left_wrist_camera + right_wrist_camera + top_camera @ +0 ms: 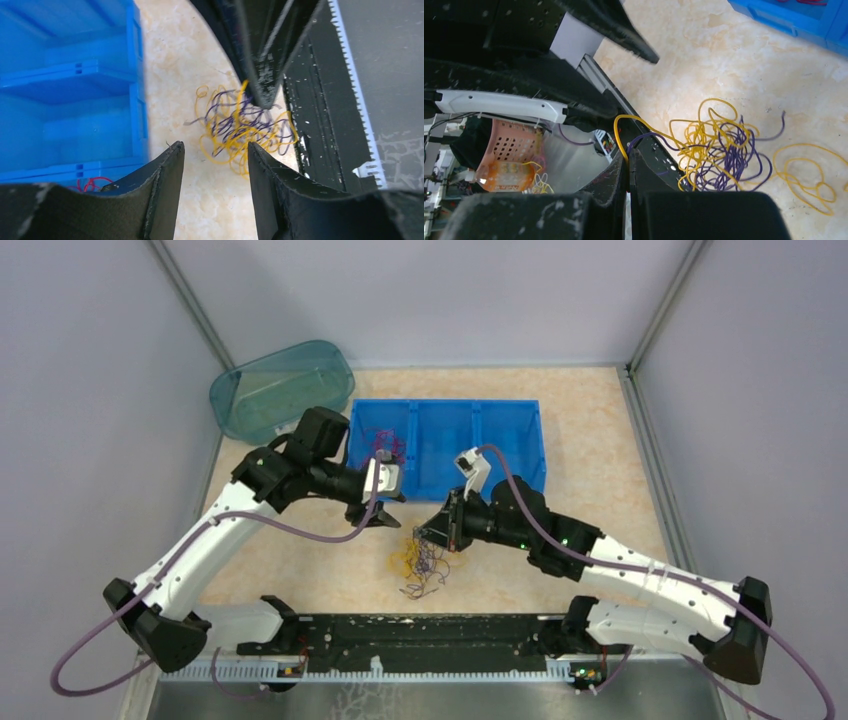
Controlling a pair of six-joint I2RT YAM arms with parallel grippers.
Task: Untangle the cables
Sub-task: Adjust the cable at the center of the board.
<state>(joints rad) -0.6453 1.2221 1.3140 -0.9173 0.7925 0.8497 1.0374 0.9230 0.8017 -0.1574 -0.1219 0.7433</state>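
Right end effector point(628, 152) was found clenched, its two fingers pressed together on a yellow strand and a purple strand of the cables point(719, 150). Both strands were seen to rise from the tangle into the closed tips. Left end effector point(215, 147) was found released, with its fingers standing apart and nothing between them. It was poised above the counter point(600, 490), near the front wall of the blue bin point(500, 440).

The cables were hanging above the counter as a loose tangle of yellow and purple wire, in front of the blue bin and between the two end effectors. The right end effector was recorded at the tangle's far edge in the overhead view. A separate yellow loop was noted lying on the counter just beside the main tangle in the right wrist view.

Red strands point(90, 184) were observed inside the left compartment of the blue bin. A teal tub point(280, 390) was recorded at the far left of the counter, near the bin's left end.
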